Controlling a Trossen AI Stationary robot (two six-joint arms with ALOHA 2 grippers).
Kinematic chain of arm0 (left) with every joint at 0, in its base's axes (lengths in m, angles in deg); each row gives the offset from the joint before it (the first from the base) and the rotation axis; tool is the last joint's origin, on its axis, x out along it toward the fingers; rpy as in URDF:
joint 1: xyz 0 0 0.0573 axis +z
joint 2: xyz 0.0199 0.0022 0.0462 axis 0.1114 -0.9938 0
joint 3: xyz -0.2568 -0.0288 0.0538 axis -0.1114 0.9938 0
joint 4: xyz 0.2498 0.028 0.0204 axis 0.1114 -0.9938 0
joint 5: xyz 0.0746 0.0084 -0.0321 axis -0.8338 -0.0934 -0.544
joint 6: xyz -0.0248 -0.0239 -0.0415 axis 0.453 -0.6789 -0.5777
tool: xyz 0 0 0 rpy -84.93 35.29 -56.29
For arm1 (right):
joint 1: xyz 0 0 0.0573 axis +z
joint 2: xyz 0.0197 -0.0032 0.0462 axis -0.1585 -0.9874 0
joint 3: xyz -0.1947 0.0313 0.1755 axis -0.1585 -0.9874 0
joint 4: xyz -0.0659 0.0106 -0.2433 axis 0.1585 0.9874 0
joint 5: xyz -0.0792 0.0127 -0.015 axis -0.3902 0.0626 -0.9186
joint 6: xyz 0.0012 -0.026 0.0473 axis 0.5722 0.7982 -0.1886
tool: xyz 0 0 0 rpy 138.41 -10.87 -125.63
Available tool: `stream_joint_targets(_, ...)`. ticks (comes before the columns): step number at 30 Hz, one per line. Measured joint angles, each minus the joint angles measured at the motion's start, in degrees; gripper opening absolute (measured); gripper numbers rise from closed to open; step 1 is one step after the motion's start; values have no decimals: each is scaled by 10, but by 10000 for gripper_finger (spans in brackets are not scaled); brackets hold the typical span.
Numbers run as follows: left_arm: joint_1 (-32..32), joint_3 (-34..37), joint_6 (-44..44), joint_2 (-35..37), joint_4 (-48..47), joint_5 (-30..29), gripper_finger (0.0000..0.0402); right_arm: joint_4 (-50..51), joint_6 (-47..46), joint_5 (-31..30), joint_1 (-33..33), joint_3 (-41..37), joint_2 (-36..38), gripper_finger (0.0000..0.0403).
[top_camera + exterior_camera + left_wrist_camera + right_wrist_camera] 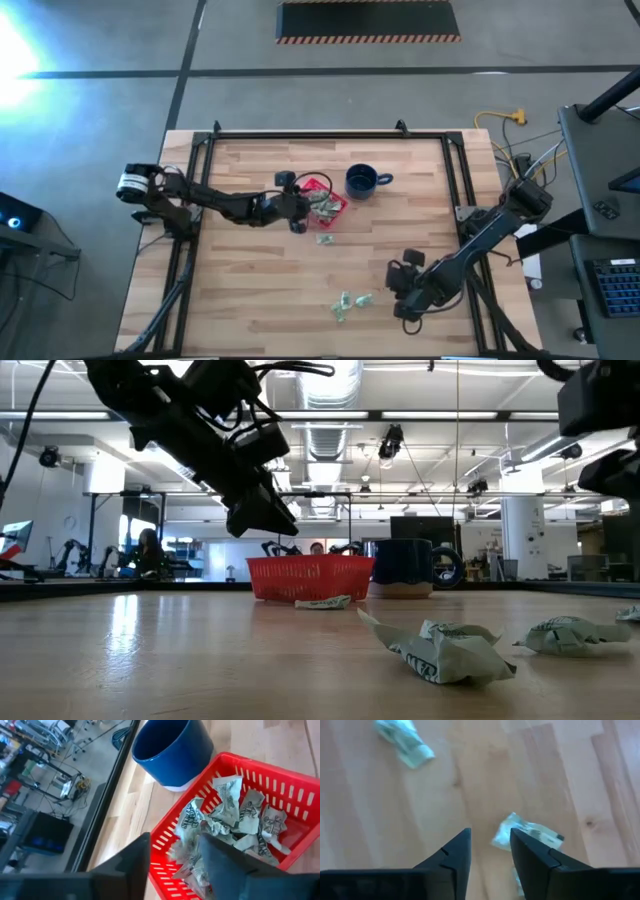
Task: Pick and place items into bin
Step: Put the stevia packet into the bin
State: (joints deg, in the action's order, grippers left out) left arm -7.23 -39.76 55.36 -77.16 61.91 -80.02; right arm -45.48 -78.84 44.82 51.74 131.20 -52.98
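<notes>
Bin: the red basket (322, 186) sits near the counter's middle, toward its far edge, just beside the dark blue mug (361, 181).
Bin contents: several crinkled green-and-white wrapped pieces (235, 817) lie heaped inside, against one wall.
Items outside: one wrapped piece (324, 238) lies on the counter just in front of the bin; a loose cluster (347, 303) lies well apart from it, toward the near edge.
Left hand: the left hand (297, 207) hangs above the bin's rim on the side away from the mug; its fingers (132, 865) stand apart with nothing between them, pointing down into the basket over the heap.
Left arm: stretched low across the counter from its left edge.
Right hand: the right hand (398, 287) hovers above the counter just beside the near cluster; its fingers (456, 854) stand apart, empty, with one wrapped piece (527, 834) on the wood just beyond the fingertips and another (404, 740) farther off.
Right arm: reaches in diagonally from the right edge.
Counter: pale wood planks (250, 290) within a black frame.
Room: open workshop hall with ceiling ducts and lights; a person (148, 550) sits far back.
</notes>
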Motion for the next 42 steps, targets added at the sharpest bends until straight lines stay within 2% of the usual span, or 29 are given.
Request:
stream_joint_targets(6, -5, 0, -33, 7, 0, 4, 205, -1, -6, 0, -3, -27, 0, 156)
stream_joint_targets(13, -36, 0, -33, 25, -1, 4, 210, -6, -7, -25, -7, -56, 0, 161)
stream_joint_targets(18, -62, 4, -33, 42, -1, 4, 211, -16, -5, -43, -7, -64, -1, 128)
stream_joint_targets(27, -105, 6, -34, 73, -6, 4, 211, -23, 10, -45, -7, -66, -1, 15)
stream_joint_targets(36, -141, 5, -35, 91, -40, 4, 211, -36, 60, -86, -6, -55, -1, 9)
stream_joint_targets(42, -168, 4, -63, 95, -77, 16, 211, -37, 148, -197, -6, -24, 0, 9)
